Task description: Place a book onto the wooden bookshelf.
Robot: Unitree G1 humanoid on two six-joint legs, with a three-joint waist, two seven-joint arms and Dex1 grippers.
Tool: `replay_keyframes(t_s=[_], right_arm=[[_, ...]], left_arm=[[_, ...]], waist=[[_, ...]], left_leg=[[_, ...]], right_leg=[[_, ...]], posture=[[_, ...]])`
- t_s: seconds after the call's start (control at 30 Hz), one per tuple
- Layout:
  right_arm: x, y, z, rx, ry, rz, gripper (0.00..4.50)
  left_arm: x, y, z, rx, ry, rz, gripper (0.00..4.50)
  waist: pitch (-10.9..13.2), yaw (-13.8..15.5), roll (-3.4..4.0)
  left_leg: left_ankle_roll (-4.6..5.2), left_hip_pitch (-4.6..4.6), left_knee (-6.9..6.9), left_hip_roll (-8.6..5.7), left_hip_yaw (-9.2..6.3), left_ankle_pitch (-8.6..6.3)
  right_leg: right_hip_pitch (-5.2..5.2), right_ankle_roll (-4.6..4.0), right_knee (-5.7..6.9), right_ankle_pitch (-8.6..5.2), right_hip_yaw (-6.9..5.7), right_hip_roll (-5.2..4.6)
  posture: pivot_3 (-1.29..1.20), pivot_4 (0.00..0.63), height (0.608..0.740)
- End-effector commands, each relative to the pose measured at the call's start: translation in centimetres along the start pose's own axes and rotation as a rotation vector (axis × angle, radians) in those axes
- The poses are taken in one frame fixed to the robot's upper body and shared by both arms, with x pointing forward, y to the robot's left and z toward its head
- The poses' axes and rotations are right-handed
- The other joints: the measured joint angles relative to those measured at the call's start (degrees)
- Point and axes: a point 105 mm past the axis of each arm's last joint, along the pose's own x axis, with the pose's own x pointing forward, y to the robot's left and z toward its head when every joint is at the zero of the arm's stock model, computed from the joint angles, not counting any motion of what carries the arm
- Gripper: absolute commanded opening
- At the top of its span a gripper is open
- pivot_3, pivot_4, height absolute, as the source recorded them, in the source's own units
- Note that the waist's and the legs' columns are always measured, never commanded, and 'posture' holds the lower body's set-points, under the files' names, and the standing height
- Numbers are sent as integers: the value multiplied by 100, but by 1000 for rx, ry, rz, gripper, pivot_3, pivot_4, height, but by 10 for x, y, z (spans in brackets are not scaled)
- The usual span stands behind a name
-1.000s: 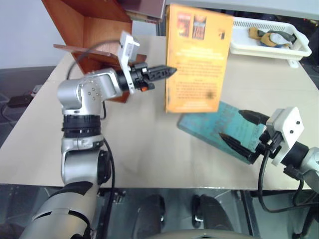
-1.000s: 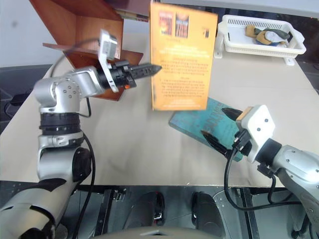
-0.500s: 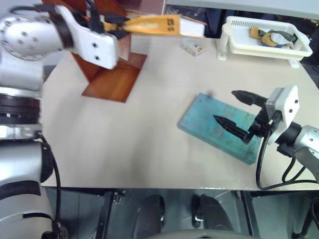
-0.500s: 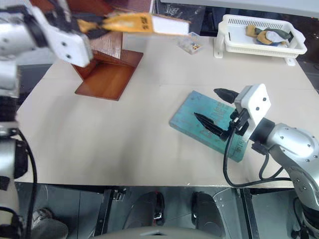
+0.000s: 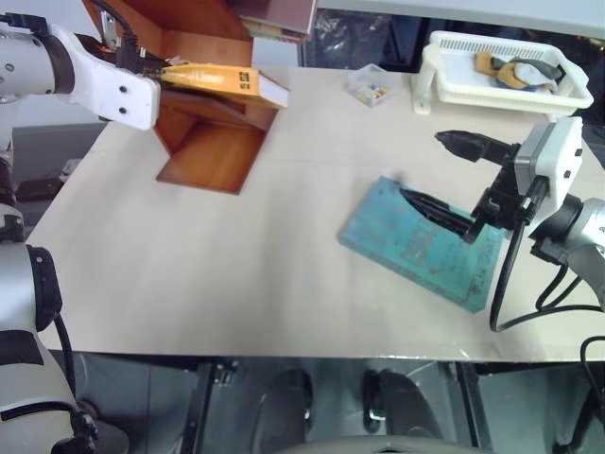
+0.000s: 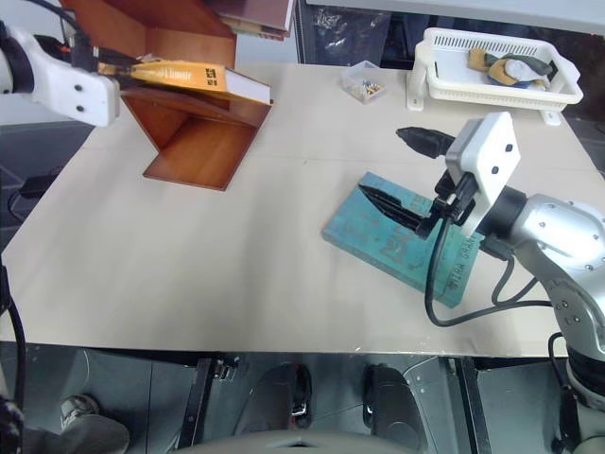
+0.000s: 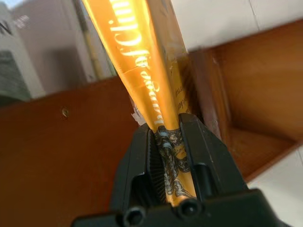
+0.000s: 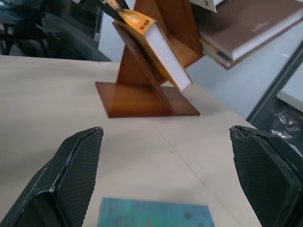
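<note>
The left gripper (image 7: 171, 156) pinches the book (image 5: 219, 81) by its spine end, one black finger on each cover. In the left wrist view the orange spine with pale lettering runs straight out from between the fingers (image 7: 142, 165), and reddish board lies close on both sides of it. From the head views the book is tilted steeply on edge, spine up, reaching away from those fingers onto a slanted board of the wooden bookshelf (image 6: 194, 142), its white page edges at the far end from the grip. Whether it already rests its weight on the board cannot be told from above. The right wrist view gives the side profile that the head views lack: the book tilts along the slanted board, its lower corner hanging past the board's edge, with a stack of brown books (image 8: 246, 28) on the upper part of the shelf beyond.

The right gripper (image 5: 452, 175) has its fingers spread wide with nothing between them. In the head views the teal book (image 5: 421, 244) lies flat on the table (image 5: 236, 274) beneath and just past the lower finger. Beyond the upper finger stand a white basket (image 5: 492, 71) and a small clear box (image 6: 362, 81).
</note>
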Motion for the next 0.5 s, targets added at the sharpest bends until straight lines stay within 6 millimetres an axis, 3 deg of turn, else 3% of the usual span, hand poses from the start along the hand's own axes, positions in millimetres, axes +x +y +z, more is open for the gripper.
replay_keyframes(t_s=[0.03,0.3,0.5], right_arm=[[1,-1,12,-62,-12,9,4417],[9,4,21,-80,-61,50,4417],[14,4,27,-71,-101,50,4417]], left_arm=[[-16,3,-25,-2,108,31,302],[-5,-12,-41,-67,163,27,302],[-8,-15,-43,-121,131,73,3186]], waist=[[0,-17,0],[0,-165,1],[-4,-164,7]], left_leg=[[0,0,0,0,1,0],[0,25,0,11,6,1],[-10,34,0,17,2,9]], right_leg=[[-1,0,-1,0,0,0],[-6,18,35,-13,12,7],[-5,2,44,-16,16,11]], posture=[[0,150,740],[0,150,740],[0,150,740]])
